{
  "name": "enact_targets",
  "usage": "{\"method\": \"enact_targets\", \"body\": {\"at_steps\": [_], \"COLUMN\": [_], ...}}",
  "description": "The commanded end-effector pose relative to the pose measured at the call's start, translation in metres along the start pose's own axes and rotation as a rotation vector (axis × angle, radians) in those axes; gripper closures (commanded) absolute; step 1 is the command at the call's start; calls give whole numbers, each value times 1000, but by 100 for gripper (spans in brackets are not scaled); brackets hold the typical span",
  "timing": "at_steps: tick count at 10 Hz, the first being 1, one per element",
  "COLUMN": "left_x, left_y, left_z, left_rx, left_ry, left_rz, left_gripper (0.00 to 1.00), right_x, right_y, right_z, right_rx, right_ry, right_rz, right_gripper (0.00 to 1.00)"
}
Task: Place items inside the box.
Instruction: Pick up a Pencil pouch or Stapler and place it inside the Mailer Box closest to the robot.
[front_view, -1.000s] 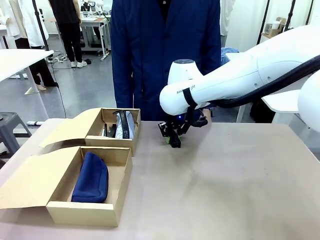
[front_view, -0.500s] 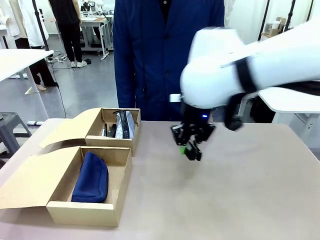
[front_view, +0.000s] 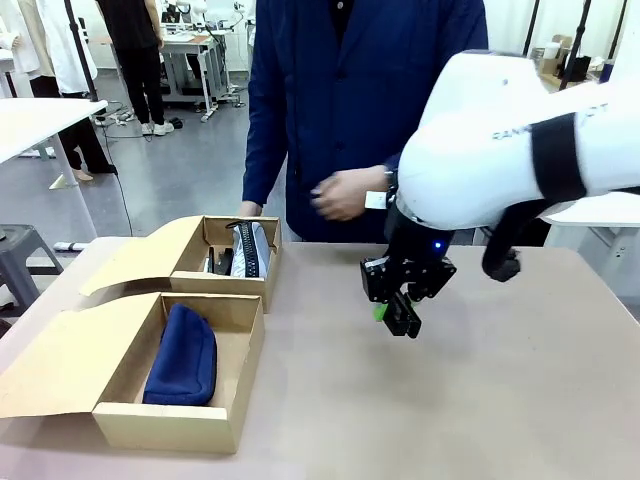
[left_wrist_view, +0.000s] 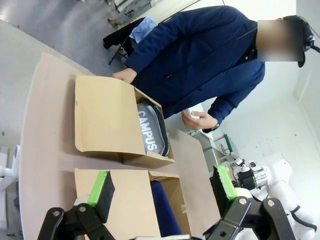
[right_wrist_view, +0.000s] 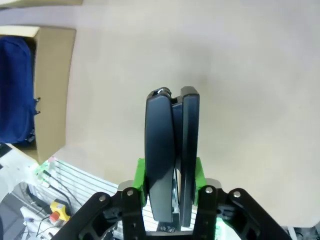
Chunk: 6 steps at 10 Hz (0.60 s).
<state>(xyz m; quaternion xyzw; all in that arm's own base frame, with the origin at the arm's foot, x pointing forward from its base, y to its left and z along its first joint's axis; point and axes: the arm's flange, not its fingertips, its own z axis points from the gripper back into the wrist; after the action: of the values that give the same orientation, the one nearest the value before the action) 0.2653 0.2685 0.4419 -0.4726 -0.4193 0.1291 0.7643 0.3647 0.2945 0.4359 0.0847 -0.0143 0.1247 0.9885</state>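
Now | right hand (front_view: 397, 314) above table (front_view: 520, 390), pinching black stapler (right_wrist_view: 161, 150) | left hand (left_wrist_view: 162, 186) spread

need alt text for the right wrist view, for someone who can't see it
The right gripper clamps a black stapler between its green pads, seen side-on over the beige table. At the picture's left edge, an open cardboard box holds a navy blue fabric pouch.
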Motion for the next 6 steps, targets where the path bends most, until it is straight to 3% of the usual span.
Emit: {"method": "enact_targets", "body": {"at_steps": [1, 2, 4, 6], "left_x": [-1, -1, -1, -1], "left_y": [0, 0, 0, 0], "left_z": [0, 0, 0, 0], "left_rx": [-21, -21, -21, -21], "left_ry": [-17, -17, -17, -17], "left_rz": [-16, -16, -16, -16], "left_gripper": [0, 0, 0, 0], "right_x": [5, 19, 30, 29], "right_y": [27, 82, 194, 258], "right_z": [8, 16, 16, -6], "right_rx": [-114, -112, -199, -258], "right_ry": [39, 39, -68, -141], "right_rz": [-113, -127, -92, 18], "right_gripper": [59, 59, 59, 59]}}
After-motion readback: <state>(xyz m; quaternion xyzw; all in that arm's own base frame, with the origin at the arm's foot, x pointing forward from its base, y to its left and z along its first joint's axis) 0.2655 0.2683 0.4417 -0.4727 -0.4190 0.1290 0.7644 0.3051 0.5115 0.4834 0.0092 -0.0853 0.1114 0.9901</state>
